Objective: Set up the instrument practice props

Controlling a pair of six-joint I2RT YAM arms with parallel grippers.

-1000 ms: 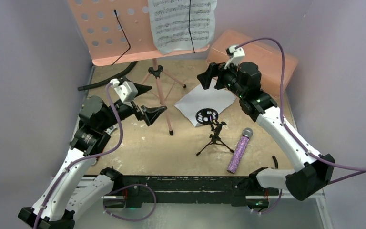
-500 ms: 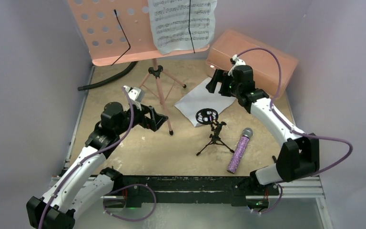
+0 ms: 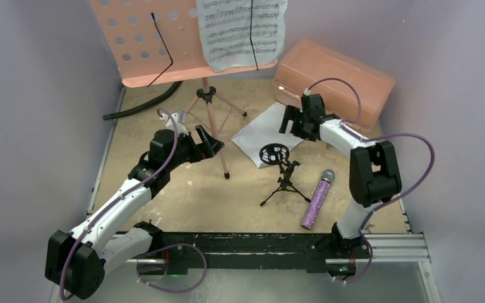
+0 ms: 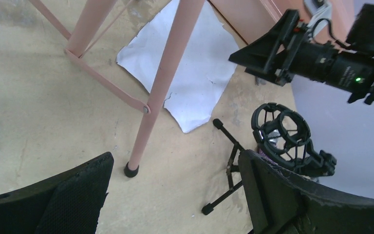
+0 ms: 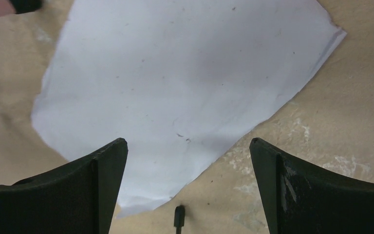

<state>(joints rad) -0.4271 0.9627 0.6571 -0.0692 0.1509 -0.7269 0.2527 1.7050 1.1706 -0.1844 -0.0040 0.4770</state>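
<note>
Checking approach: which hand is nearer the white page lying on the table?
Right. The right hand is open above the page; the left hand is just short of the stand leg.

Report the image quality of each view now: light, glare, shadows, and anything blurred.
Top external: soft, even light, only faint shadows, a bright sheen on the left end of the salmon box. Left wrist: pink stand leg and mic stand ring both sharp, no glare. Right wrist: white sheet crisp under flat light, with no glare.

music stand [image 3: 132,71]: pink, perforated | sheet [image 3: 227,31]: white, black staves | microphone [image 3: 316,202]: purple glitter | mic stand [image 3: 284,180]: black | box [image 3: 372,82]: salmon
</note>
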